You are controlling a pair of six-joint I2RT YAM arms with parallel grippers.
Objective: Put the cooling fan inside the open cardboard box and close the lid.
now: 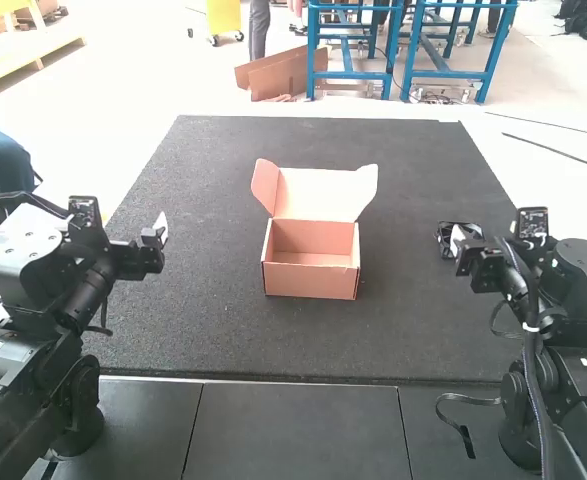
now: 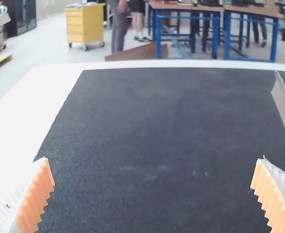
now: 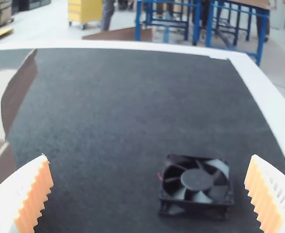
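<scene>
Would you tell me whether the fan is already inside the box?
No, the fan lies on the black mat by the right tool, apart from the open box.

The cardboard box (image 1: 310, 280) sits upright near the middle of the black mat (image 1: 203, 310) covering the tabletop. It is a small, plain brown carton, rectangular, with its top open. Its lid (image 1: 318, 192) stands up from the rear wall, leaning slightly back, with a small side flap at each end angled forward. The cooling fan (image 3: 196, 185) lies flat on the same mat, well apart from the box on the robot's right, level with the box. It is black, with a square frame and curved blades around a round hub facing upward. A bit of red wire shows at one edge.
</scene>
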